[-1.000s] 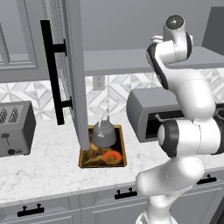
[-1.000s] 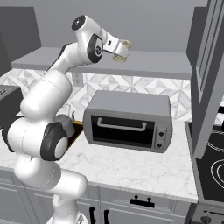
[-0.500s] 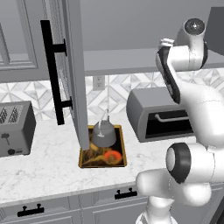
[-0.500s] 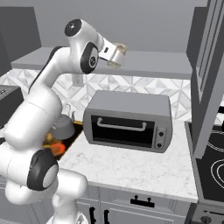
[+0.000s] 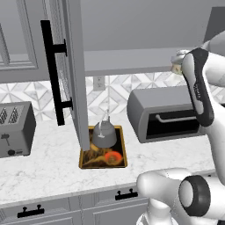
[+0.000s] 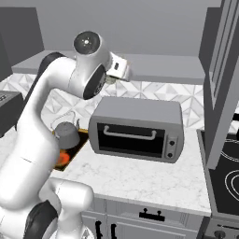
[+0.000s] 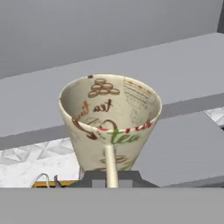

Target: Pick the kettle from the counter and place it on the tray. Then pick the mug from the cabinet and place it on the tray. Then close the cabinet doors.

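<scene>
Left base view, kettle (image 5: 103, 133) on tray (image 5: 119, 163), toaster oven (image 5: 169, 112) beside

The cream mug (image 7: 109, 122) sits centre, its handle at six o'clock; the grey cabinet (image 7: 131, 65) shelf lies behind, toward twelve.

Cream ceramic-looking mug (image 7: 109, 127): matt glaze with printed brown, red and green lettering. Small dark-grey metal kettle (image 5: 103, 134): dull brushed sheen, thin wire handle. White marble-patterned stone countertop (image 5: 48, 169): smooth, grey veining. Flat tray with golden-yellow rim (image 5: 124, 154): glossy painted inside. Large grey toaster oven (image 6: 135, 128): satin metal shell, dark glass door. Tall grey panelled cabinet door (image 5: 72, 74): matt paint, black bar handle.
</scene>
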{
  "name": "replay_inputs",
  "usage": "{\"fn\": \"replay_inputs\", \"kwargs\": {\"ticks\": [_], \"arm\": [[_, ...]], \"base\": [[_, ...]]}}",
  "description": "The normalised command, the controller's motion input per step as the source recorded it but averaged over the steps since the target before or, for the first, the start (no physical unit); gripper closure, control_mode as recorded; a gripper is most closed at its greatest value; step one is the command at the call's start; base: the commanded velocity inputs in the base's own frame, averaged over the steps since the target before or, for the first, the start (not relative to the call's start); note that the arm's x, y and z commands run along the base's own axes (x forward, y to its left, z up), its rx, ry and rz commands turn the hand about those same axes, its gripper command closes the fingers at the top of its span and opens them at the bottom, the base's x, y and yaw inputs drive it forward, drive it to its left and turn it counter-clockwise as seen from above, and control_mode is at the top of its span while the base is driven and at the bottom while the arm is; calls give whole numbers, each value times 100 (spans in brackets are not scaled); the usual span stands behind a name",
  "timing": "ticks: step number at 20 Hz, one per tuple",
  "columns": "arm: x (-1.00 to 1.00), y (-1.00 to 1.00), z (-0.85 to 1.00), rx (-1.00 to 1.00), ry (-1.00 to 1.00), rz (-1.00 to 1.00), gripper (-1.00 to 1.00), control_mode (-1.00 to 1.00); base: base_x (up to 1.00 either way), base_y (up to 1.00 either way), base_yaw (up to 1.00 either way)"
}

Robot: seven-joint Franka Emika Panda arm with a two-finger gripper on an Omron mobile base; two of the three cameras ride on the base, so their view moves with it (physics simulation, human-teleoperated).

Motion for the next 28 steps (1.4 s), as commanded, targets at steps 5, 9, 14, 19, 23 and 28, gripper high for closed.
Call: {"fn": "replay_inputs", "kwargs": {"ticks": [5,9,14,19,23,28], "arm": [[-96,29,-6,0,0,49,100,-100],[-83,46,-23,0,0,56,100,-100],[-49,59,-52,-2,0,59,100,-100],[-4,73,-82,-13,-3,42,100,-100],[-1,67,-94,-1,-1,27,100,-100],[-2,52,-85,1,0,10,100,-100]], "base": [[0,0,0],[0,0,0],[0,0,0],[0,0,0],[0,0,0],[0,0,0]]}}
